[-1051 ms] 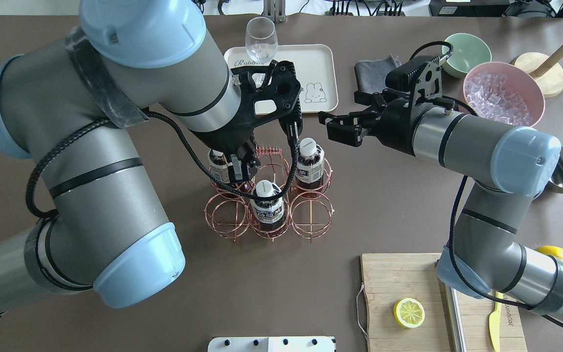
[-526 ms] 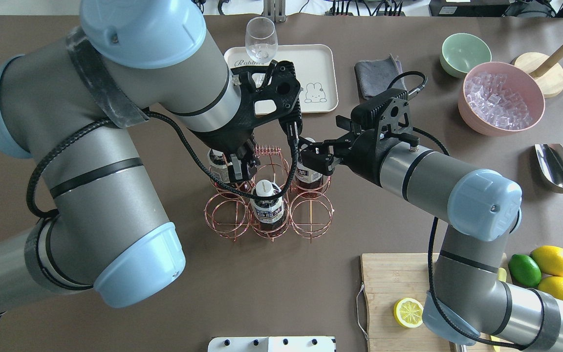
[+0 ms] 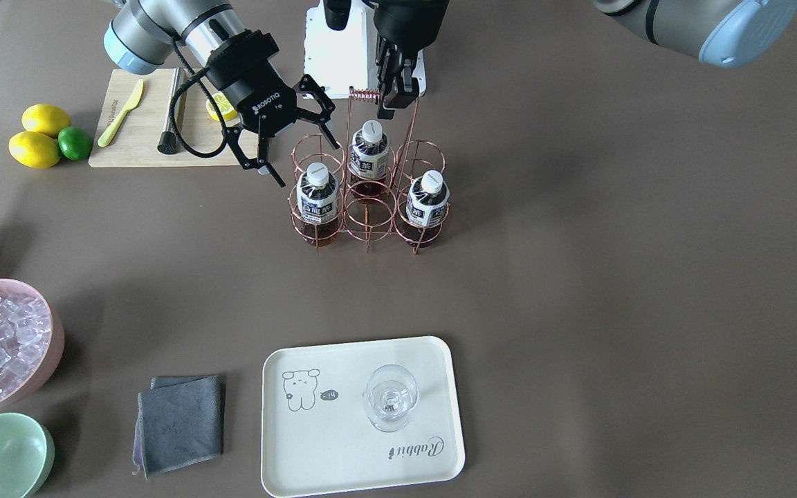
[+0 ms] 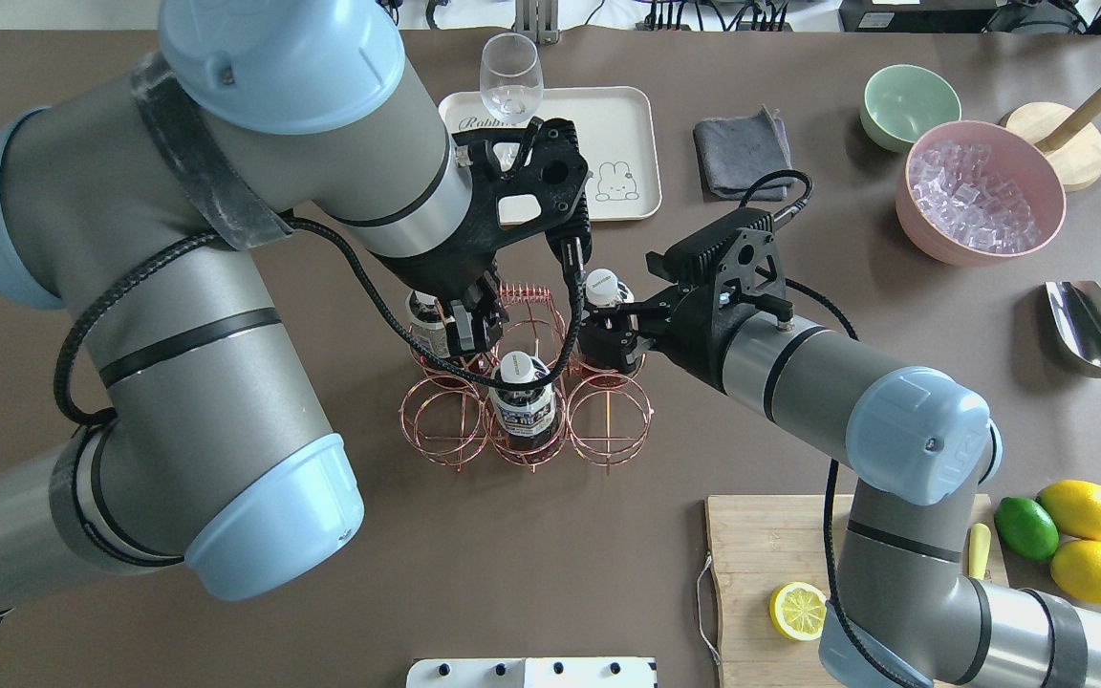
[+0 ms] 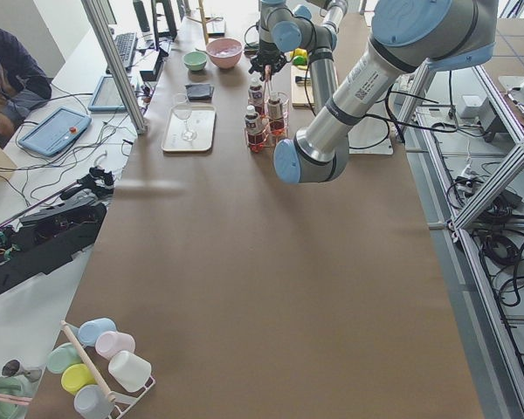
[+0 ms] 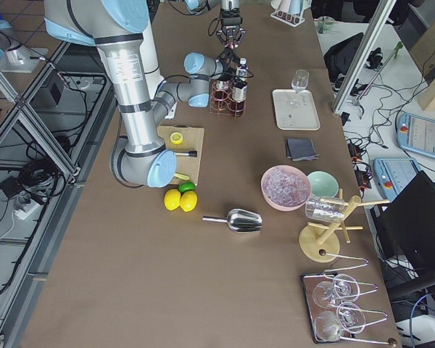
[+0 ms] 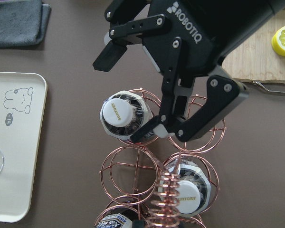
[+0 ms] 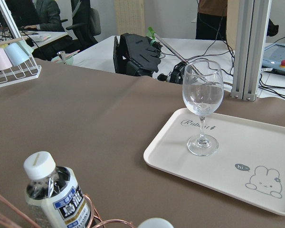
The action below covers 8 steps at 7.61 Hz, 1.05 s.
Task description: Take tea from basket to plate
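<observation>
Tea bottle (image 7: pixel 121 114), just beyond the right gripper's (image 7: pixel 123 97) fingertips (image 7: pixel 111 54) — clear glossy plastic, smooth white cap, printed wrap label.
Fingers: matt black, hard finish.
Copper wire rack (image 7: pixel 165 199), below the fingers: shiny rose-gold metal wire.
Tray (image 7: pixel 19 152), beyond the fingertips: smooth cream, satin sheen.
Wine glass (image 8: pixel 203 95): clear, glossy glass.
Folded cloth (image 7: pixel 16 21): grey, soft nap.
Cutting board (image 7: pixel 270 69), behind the fingers — pale matt wood.
Tabletop (image 7: pixel 61 95): brown, matt.

brown table top (image 3: pixel 613 277), aluminium frame posts (image 8: pixel 249 47), grey tiled floor (image 5: pixel 515 349) with cables (image 5: pixel 498 249).
</observation>
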Motion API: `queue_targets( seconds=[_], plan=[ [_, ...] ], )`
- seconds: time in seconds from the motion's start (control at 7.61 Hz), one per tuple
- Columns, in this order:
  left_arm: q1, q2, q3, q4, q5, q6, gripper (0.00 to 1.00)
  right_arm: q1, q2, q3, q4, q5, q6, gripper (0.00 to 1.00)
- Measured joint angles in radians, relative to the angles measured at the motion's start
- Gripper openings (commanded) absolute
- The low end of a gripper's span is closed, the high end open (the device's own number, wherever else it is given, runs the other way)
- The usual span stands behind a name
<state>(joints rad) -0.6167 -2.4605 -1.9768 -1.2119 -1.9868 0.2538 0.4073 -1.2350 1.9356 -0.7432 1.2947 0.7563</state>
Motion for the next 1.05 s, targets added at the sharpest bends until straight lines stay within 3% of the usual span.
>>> queue_targets(
  seconds=[0.13,0.39,1.05],
  plan=[
    [0.0,0.0,0.0,0.0,0.005,0.0,0.0,-0.005,-0.002,-0.002,0.0,-0.006,-0.008,0.8],
    [0.0,0.0,0.001,0.0,0.01,0.001,0.0,-0.018,-0.006,-0.007,-0.001,-0.03,-0.036,0.61],
    [0.0,0.0,0.001,0.0,0.011,-0.001,0.0,-0.024,-0.003,-0.016,-0.002,-0.052,-0.118,0.54]
  ],
)
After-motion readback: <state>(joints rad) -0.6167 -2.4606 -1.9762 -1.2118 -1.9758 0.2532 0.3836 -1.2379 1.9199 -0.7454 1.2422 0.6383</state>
